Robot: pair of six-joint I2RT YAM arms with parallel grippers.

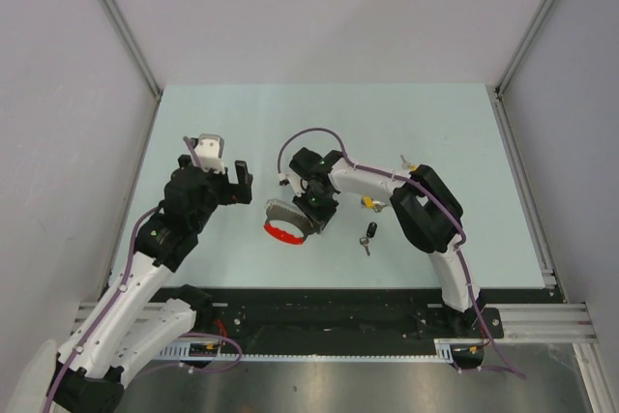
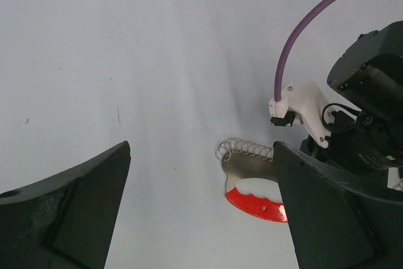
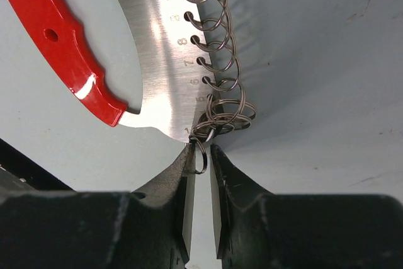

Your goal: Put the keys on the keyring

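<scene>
At the centre of the table, the right gripper is down on the keyring. This is a steel plate with a red grip and a row of wire rings threaded through its numbered edge. The jaws are closing on the end ring, which sits between the two pads at the plate's near corner. The left gripper hangs released and empty, jaws wide apart, just left of the keyring and looking across at it.

So the step in hand looks like securing the ring, not threading. No key is on any ring that I can see.

The next move calls for a steady hold on that thin wire. A key then has to be brought to it, with its hole lined up on the ring's split. That's fiddly work, since each key is far smaller than a gripper.

Now the count:
- **Keyring:** one.
- **Wire rings:** a crowded row running out of the top of the right wrist view, so I can't give a clean number.
- **Keys:** two clear in the overhead view. The black-headed key lies loose to the right of the keyring. A yellow-headed key lies just beyond it, beside the right arm.
- **Possible third key:** a speck farther off, too small to call.
- **Arms and grippers:** two of each.
</scene>
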